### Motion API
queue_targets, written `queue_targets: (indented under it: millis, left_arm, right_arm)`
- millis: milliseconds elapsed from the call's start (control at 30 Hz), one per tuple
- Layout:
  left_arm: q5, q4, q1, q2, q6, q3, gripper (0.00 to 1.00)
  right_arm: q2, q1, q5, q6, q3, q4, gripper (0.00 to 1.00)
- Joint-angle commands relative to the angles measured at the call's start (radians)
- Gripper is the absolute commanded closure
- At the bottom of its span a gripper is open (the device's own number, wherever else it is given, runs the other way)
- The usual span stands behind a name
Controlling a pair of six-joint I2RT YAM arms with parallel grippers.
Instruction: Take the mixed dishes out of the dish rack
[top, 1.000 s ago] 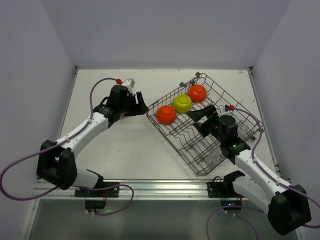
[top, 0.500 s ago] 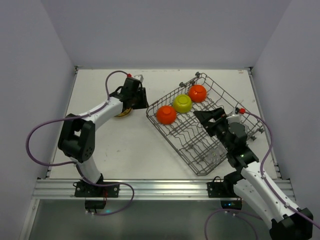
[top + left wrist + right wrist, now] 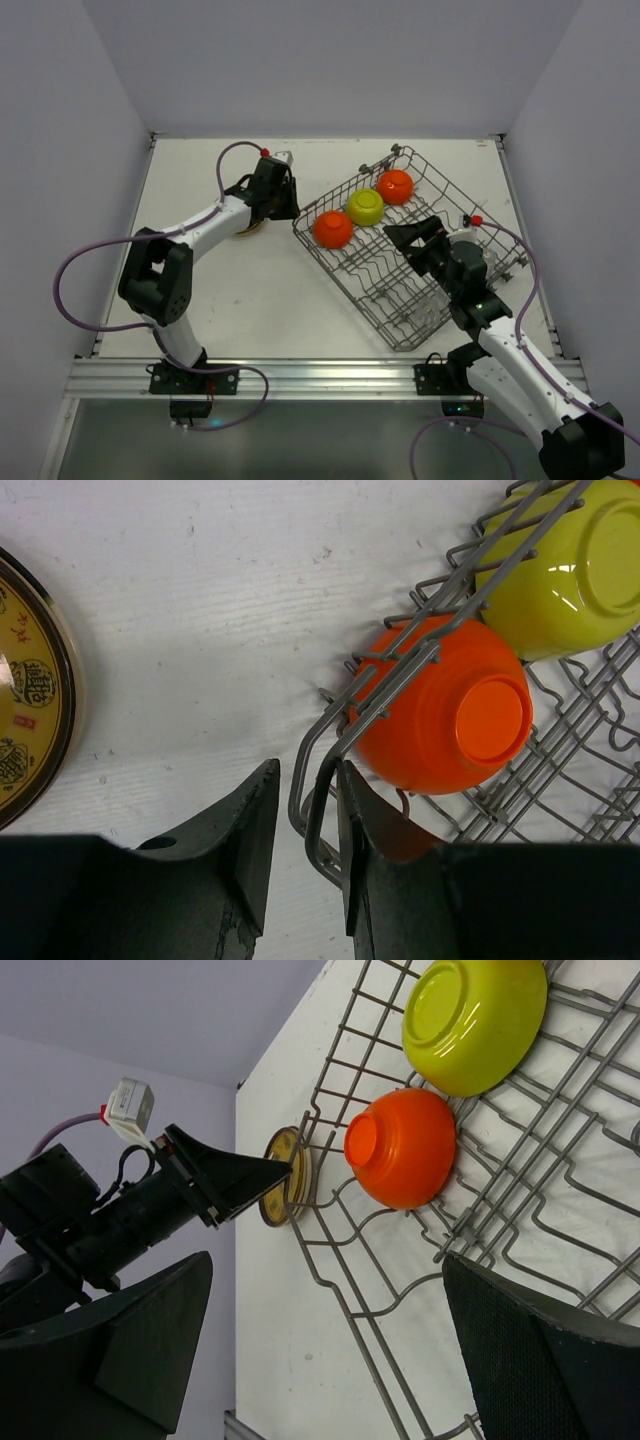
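The grey wire dish rack [image 3: 385, 290] lies slanted at the right. It holds an orange bowl [image 3: 333, 229], a yellow-green bowl [image 3: 365, 206] and a second orange bowl [image 3: 395, 186], all upside down, and a clear glass [image 3: 431, 314] near its front corner. A yellow-brown patterned plate [image 3: 244, 227] lies on the table left of the rack. My left gripper [image 3: 308, 880] is open, with the rack's corner wire [image 3: 318, 805] between its jaws, next to the orange bowl [image 3: 450, 715]. My right gripper [image 3: 405, 236] is wide open and empty above the rack's middle.
The plate [image 3: 30, 690] lies flat just left of my left gripper. White walls close in the table on three sides. A metal rail [image 3: 300, 378] runs along the near edge by the arm bases. The rack's raised far rim [image 3: 400, 155] stands near the back wall.
The plate now lies on the table left of the rack. My left gripper has moved right to the rack's corner. My right arm has moved only slightly.
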Motion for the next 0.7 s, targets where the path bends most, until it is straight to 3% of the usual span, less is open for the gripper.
queue_targets:
  millis: [0,300,667]
  left_arm:
    - [-0.03,0.01,-0.01,-0.018,0.028,0.009,0.67]
    - [-0.033,0.043,-0.012,-0.06,0.037,-0.02,0.65]
    - [-0.004,0.02,-0.016,0.009,0.089,-0.017,0.75]
  right_arm:
    - [0.002,0.0,0.006,-0.024,0.003,0.037,0.01]
    - [0.002,0.0,-0.032,-0.027,0.003,0.04,0.01]
    - [-0.001,0.0,-0.062,-0.041,0.003,0.038,0.01]
